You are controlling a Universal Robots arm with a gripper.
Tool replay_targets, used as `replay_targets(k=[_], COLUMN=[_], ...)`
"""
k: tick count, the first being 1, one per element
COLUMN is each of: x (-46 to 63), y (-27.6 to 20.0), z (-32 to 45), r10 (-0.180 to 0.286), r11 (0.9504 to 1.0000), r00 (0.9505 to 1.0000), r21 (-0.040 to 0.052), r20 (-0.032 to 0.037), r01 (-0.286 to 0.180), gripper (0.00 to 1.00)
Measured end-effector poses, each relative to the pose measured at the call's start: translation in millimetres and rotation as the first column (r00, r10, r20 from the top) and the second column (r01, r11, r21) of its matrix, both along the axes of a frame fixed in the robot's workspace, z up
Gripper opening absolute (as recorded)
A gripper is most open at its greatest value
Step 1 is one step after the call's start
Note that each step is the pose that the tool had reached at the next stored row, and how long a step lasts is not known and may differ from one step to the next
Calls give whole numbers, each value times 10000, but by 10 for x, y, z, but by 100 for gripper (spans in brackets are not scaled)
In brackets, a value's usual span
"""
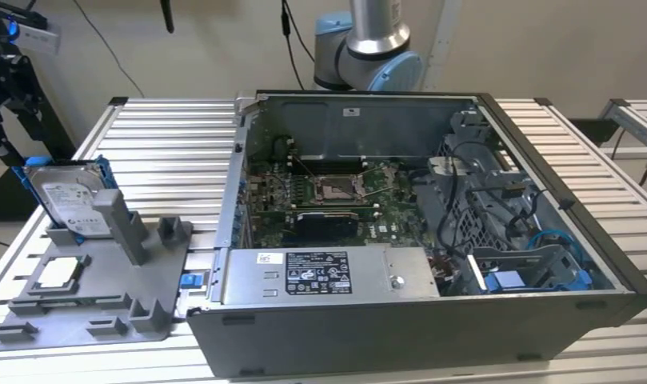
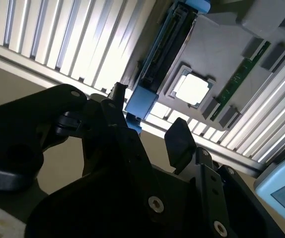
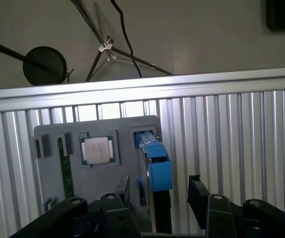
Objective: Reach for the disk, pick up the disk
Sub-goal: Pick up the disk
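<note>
First wrist view is showing the gripper (image 3: 158, 184) hanging over the disk (image 3: 154, 163), its jaws spread wide with the disk's blue-framed edge lying between them, seemingly not touching either finger. In the exterior view the disk (image 1: 67, 200) is standing upright in a grey holder (image 1: 121, 294) on the slatted table (image 1: 163, 136), beside the open computer case (image 1: 409, 328)
</note>
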State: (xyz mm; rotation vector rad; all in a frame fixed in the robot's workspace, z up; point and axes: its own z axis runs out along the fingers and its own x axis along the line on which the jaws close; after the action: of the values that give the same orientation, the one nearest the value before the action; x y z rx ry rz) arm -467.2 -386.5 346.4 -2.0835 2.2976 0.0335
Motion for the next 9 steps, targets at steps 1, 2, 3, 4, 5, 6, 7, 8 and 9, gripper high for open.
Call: replay_targets(k=[1,2,3,4,5,6,7,8,9], x=[1,0,0,1,2,5,7,11,14], y=[0,0,0,1,1,2,2,2,1], z=[-4,-10,-18,-28,-38,-49,-65,-83,-101], r10=[0,0,0,0,-1,-2,-2,2,8], r11=[10000,10000,10000,10000,10000,10000,10000,10000,10000], r00=[10000,10000,10000,10000,10000,10000,10000,10000,10000], r21=[1,1,1,1,0,0,1,1,1], r20=[2,2,2,2,0,-2,0,0,1], r01=[0,0,0,0,1,2,2,-2,-8], gripper=[100,100,100,100,100,100,100,100,100])
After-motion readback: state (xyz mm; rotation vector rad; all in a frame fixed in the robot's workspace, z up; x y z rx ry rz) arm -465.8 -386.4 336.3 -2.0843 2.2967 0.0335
